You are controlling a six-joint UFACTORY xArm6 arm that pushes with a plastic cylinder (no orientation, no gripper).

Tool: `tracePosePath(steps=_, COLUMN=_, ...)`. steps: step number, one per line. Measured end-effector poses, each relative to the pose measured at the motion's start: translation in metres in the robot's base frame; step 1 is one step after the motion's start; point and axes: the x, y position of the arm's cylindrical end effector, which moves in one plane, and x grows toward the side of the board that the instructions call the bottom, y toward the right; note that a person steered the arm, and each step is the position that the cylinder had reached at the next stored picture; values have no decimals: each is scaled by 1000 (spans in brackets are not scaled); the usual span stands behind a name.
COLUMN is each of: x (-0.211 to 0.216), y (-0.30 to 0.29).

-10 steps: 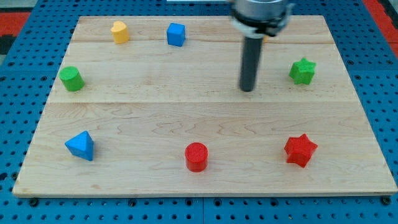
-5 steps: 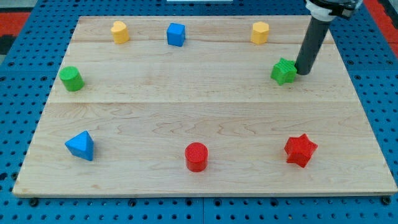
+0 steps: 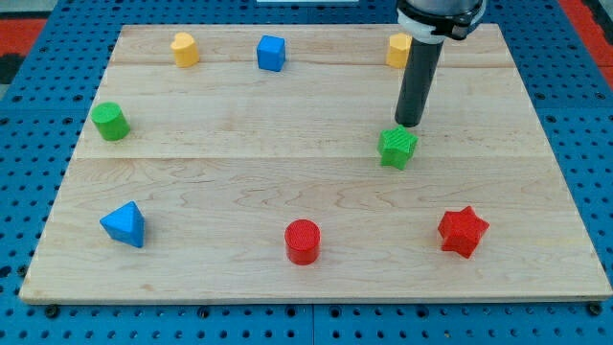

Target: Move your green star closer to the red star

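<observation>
Layout on the table, placed from the green star.
Just above it, toward the view's top: my tip; farther up, yellow block. Below right: red star. Below left: red cylinder. Far left: green cylinder.

Green star is seen flat on the wooden board, right of centre. Red star is seen flat near the view's bottom right, well apart, below-right of green.

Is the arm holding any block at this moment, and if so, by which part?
Nothing is held. My tip only stands at the green star, on its upper edge, toward the view's top.
</observation>
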Motion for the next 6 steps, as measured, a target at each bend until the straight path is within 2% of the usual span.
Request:
tracePosePath(steps=1, x=53, y=-10)
tracePosePath(steps=2, x=33, y=-30)
tracePosePath(steps=3, x=34, y=-76)
tracePosePath(steps=4, x=55, y=-68)
tracePosePath(steps=5, x=81, y=-15)
tracePosePath(steps=6, x=89, y=0)
